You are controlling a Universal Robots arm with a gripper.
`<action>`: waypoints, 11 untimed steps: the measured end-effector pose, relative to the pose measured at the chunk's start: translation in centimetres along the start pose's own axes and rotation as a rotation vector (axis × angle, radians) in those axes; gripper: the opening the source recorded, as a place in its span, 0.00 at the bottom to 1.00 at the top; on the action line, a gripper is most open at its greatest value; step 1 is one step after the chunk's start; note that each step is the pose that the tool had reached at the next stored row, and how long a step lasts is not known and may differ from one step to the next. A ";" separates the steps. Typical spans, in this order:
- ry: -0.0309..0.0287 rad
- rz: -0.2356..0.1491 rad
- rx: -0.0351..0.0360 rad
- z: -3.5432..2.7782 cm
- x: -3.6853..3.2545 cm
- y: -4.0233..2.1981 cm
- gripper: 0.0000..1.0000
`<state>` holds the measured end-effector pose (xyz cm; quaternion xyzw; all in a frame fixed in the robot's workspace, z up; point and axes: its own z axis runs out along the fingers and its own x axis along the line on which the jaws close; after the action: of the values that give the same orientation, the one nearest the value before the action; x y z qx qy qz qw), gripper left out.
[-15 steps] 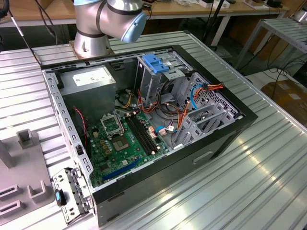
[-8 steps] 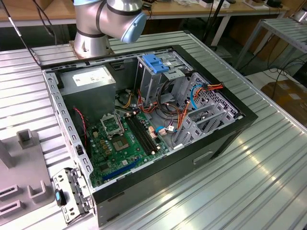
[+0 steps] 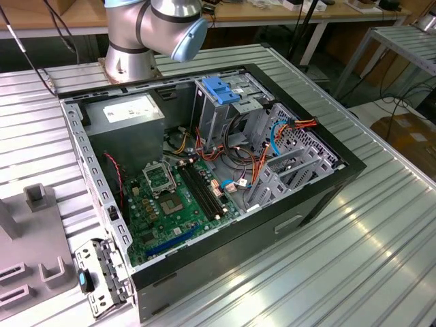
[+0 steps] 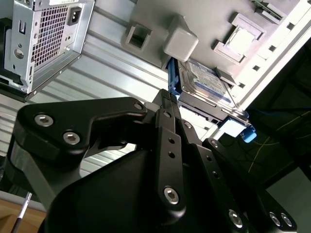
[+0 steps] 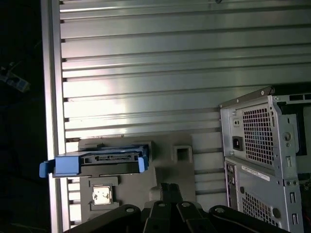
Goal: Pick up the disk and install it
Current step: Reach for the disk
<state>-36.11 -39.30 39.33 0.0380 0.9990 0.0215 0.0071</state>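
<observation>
Looking like the pickup step, hardly begun: the disk [image 5: 97,162] sits on a grey holder [image 5: 165,170] on the bench [image 5: 146,73], beside the computer case [image 5: 257,141], untouched. Jaws look pinched together, empty. Gripping it would need them opened across its blue rails.

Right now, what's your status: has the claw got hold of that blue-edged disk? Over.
Gripper shut, empty. Disk resting on grey holder, not gripped. Nothing between gripper and disk.
</observation>
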 end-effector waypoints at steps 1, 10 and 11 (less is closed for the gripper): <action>0.0000 0.000 0.0000 0.00 0.14 -0.01 0.11; 0.0001 0.000 0.0001 -0.02 0.94 -0.07 0.11; 0.0000 0.000 0.0000 -0.02 1.08 -0.08 0.11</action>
<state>-37.20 -39.30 39.33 0.0380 0.9990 0.0215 0.0071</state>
